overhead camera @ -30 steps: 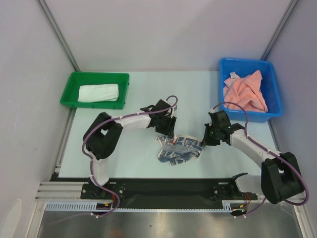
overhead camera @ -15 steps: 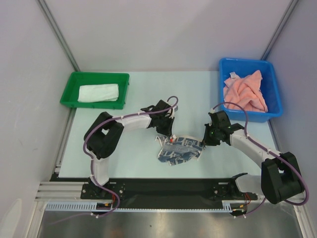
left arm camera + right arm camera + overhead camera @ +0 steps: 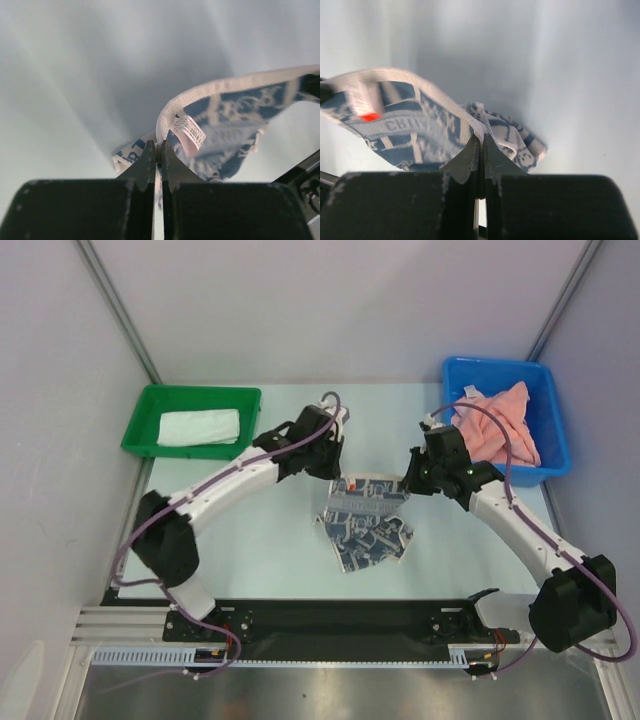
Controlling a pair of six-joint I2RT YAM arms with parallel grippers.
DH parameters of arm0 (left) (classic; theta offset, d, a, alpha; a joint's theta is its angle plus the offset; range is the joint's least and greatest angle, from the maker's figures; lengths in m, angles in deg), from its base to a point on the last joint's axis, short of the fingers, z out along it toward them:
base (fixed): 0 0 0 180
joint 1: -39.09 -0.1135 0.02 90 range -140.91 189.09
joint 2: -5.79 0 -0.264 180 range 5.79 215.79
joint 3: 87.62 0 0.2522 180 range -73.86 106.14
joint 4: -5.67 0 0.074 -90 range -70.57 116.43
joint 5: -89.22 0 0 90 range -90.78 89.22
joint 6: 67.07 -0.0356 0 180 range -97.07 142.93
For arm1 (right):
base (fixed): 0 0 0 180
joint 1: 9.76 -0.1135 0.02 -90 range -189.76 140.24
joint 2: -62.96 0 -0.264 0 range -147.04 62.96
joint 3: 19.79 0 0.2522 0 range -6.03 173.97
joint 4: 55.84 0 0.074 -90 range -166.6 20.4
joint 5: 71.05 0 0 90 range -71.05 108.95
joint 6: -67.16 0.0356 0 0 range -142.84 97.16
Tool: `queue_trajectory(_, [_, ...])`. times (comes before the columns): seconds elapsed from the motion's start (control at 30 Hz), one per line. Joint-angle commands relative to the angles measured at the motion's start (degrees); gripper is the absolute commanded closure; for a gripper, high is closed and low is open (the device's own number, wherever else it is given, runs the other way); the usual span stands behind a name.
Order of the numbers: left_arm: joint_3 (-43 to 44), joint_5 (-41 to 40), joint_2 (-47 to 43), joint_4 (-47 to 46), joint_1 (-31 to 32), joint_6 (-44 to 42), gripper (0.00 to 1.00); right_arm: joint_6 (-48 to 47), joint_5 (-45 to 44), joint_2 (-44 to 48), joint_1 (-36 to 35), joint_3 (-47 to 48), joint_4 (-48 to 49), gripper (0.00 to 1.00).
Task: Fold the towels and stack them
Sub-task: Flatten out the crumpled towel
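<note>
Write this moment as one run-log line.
left gripper: shut on blue-patterned towel | right gripper: shut on same towel | white towel: folded, in green tray | pink towels: in blue bin

Both arms reach forward, left hand (image 3: 333, 476) and right hand (image 3: 409, 484) pinched shut.

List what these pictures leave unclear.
- Top view: count of pink towels in the blue bin; crumpled into one heap.
- Top view: layers of the white towel in the green tray; seen only from above.
- Left wrist view: print on the patterned towel's label; too blurred.
</note>
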Motion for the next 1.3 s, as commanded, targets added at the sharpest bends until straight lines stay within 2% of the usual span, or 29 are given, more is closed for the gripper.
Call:
queue_trajectory(0.0, [3.93,-6.88,-9.11,5.25,-0.23,-0.08,1.00,-3.19,-1.88,1.69,-0.42,4.83,-0.47,1.00])
queue_trajectory(0.13, [4.99,-12.42,-17.45,6.40,-0.50,-0.08,1.00,-6.71,-3.55,6.51,-1.03,11.50,0.84,1.00])
queue_trajectory(0.2, [6.74,-12.35,-21.51,5.97,-0.41,-0.17,1.00,-7.59,-5.04,11.52,-1.38,14.41,3.99,1.00])
queue_trajectory(0.27, [9.46,-10.07,-27.22,4.83,-0.50,-0.44,1.00,-8.48,-4.26,15.30,-2.17,15.82,7.25,1.00])
queue_trajectory(0.4, [12.02,0.56,-35.49,1.23,-0.41,2.72,1.00,-11.73,4.77,26.37,-5.50,11.72,19.97,1.00])
queue_trajectory(0.47, [12.37,6.80,-38.30,-1.05,-0.06,5.18,1.00,-10.42,5.67,31.65,-6.13,10.55,22.11,1.00])
queue_trajectory(0.63, [15.01,8.14,-39.54,-0.72,0.21,7.47,1.00,-6.55,10.51,34.04,-6.48,13.35,26.24,1.00])
queue_trajectory(0.77, [20.36,2.45,-37.01,4.27,0.21,6.16,0.99,-3.73,11.66,30.72,-6.39,15.82,29.85,1.00])
queue_trajectory(0.87, [27.13,-3.27,-31.04,9.72,0.21,3.35,1.00,-7.67,8.41,25.80,-6.48,16.44,30.64,1.00])
queue_trajectory(0.9, [29.84,-9.55,-29.28,10.88,-0.49,2.56,1.00,-9.51,5.88,23.86,-6.39,16.44,31.25,1.00])
queue_trajectory(0.97, [31.62,-12.59,-23.83,12.20,-2.77,0.71,1.00,-16.10,2.70,19.73,-5.35,17.66,31.61,1.00])
queue_trajectory(1.0, [32.15,-11.56,-22.25,11.60,-6.44,0.36,1.00,-17.60,2.51,13.88,-4.03,18.54,31.70,1.00])
queue_trajectory(1.07, [31.54,-8.67,-16.99,7.49,-12.50,-0.17,1.00,-17.54,7.49,7.44,0.61,20.21,34.58,1.00])
queue_trajectory(1.1, [31.54,-5.60,-14.69,5.72,-14.28,-0.43,1.00,-16.05,14.83,1.66,5.60,20.22,39.30,1.00])
queue_trajectory(1.13, [31.88,-3.92,-12.50,3.96,-15.77,-1.04,1.00,-14.99,18.21,-1.87,7.65,20.31,42.13,1.00])
queue_trajectory(1.17, [32.32,-1.99,-7.25,0.64,-17.18,-1.40,1.00,-13.59,20.77,-4.95,8.97,20.65,44.60,1.00])
queue_trajectory(1.27, [33.64,2.94,-0.02,-7.88,-21.14,-2.72,0.99,-16.02,25.88,-16.91,11.80,24.95,48.83,1.00])
